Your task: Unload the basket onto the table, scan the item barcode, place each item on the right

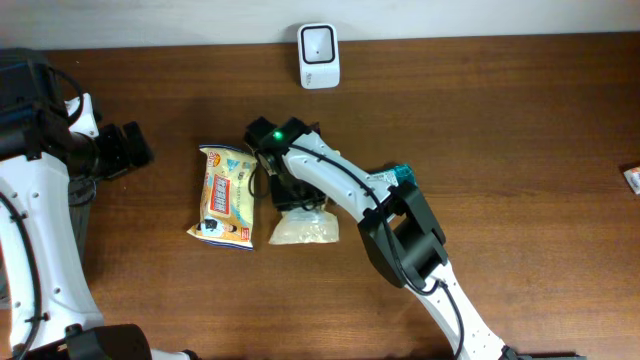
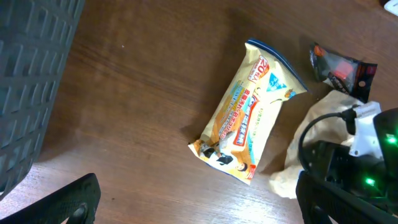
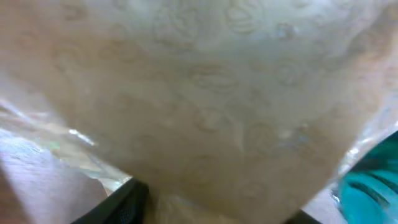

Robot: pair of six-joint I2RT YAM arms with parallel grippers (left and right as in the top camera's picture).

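Wooden table [image 1: 500,120], yellow packet [image 1: 225,197] beside pale bag [image 1: 305,230] under right hand [image 1: 288,195], grip unclear; left hand [image 1: 140,152] agape.

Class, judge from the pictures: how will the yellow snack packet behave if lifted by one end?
The yellow snack packet looks puffed and crinkled, so probably light and floppy. Its glossy film may slip. Lying flat, it should slide, not roll.

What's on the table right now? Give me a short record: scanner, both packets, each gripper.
scanner: white, at the far edge of the table
yellow snack packet: lying flat, nothing gripping it
pale packet: beside the yellow one, under the right gripper
right gripper: down on the pale packet; grip unclear
left gripper: open, empty, off to the left
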